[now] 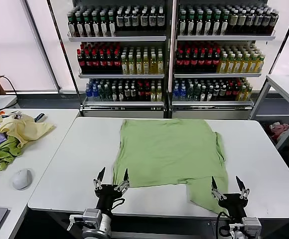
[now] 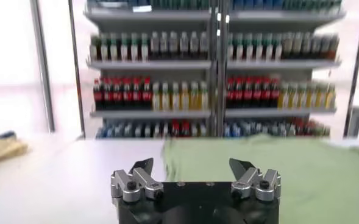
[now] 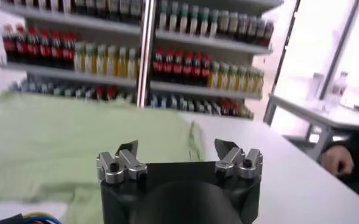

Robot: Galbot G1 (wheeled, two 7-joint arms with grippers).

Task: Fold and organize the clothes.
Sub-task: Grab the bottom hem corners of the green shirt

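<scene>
The left tool [image 1: 111, 178] sits at the near edge of the white bench [image 1: 79, 164]. Its two fingers are spread apart and hold nothing. It is just beside the near left corner of the green shirt [image 1: 169, 149], but not touching it. In the left wrist view the tool [image 2: 193, 167] points across the bench, with the shirt [image 2: 270, 167] ahead of it and a little to one side.

The right tool [image 1: 229, 185] is at the near edge too, on the right side. Its fingers are also spread apart and hold nothing. It sits just beside the bit of shirt that hangs down toward the near edge. In the right wrist view the tool [image 3: 178, 152] has the shirt [image 3: 63, 137] lying in front of it.

The shirt lies mostly flat in the middle of the bench, with its plain green side up. Its right side is mostly flat too.

On a side table to the left there is a heap of clothes [image 1: 10, 137] and a mouse [image 1: 22, 179]. Behind the bench stand shelves of bottles [image 1: 169, 50].
</scene>
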